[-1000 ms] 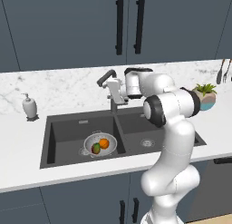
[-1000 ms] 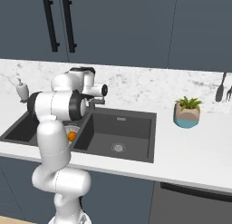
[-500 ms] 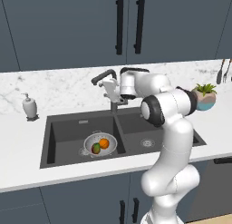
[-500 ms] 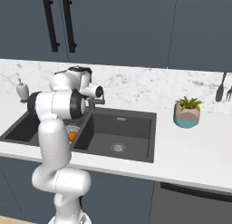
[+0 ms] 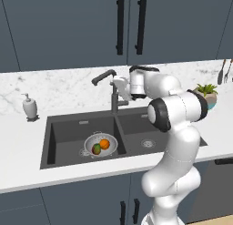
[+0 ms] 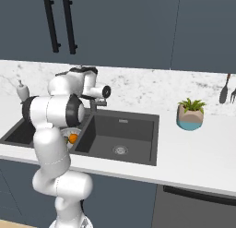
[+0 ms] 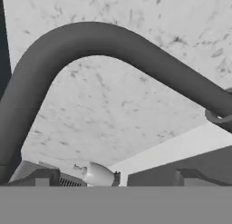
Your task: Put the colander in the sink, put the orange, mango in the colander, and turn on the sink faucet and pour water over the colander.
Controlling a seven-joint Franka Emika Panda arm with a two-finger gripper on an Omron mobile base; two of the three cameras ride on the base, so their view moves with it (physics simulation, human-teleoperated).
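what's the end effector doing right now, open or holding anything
end effector: open, holding nothing, up against the sink faucet.

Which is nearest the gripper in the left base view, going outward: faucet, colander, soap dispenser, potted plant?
1. Faucet, right beside the open gripper.
2. Colander, below in the left basin, holding both fruits.
3. Potted plant, on the counter at right; soap dispenser, on the counter at left. Too close to call.
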